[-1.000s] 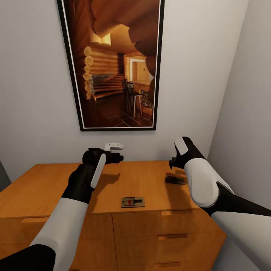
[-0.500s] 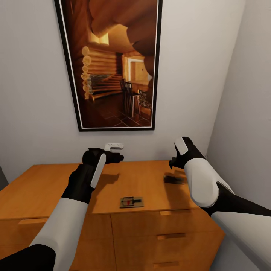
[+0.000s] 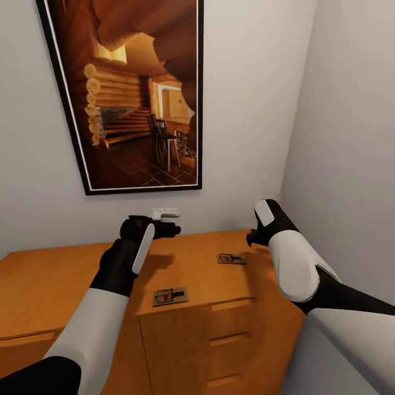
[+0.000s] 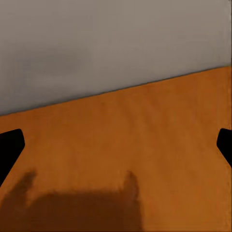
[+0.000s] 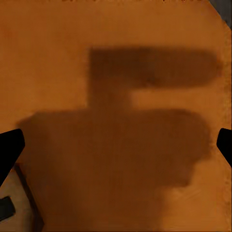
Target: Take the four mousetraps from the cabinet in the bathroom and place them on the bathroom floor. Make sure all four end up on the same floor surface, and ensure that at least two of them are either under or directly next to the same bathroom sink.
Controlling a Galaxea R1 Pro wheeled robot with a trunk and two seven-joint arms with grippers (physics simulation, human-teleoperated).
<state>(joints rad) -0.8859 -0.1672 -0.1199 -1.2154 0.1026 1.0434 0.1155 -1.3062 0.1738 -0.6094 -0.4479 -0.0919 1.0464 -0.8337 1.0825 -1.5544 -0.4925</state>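
Looking down in the head view, two tan mousetraps, one (image 3: 170,297) near the cabinet (image 3: 66,274) top's front edge and another (image 3: 231,258) further back, lie flat, red-spotted. Left wrist view: left gripper (image 4: 116,145) spread wide, empty above the wood. Right wrist view: right gripper (image 5: 116,145) equally splayed, holding nothing.

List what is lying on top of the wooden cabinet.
Two mousetraps lie on the cabinet top: one near the front edge, another farther back. The right arm covers part of the top, so more could sit there unseen.

Smooth, satin orange-brown wood on the cabinet (image 3: 66,280); tan board mousetraps (image 3: 170,297) with dark wire; matt grey walls (image 3: 340,142); glossy black-framed picture (image 3: 131,93).
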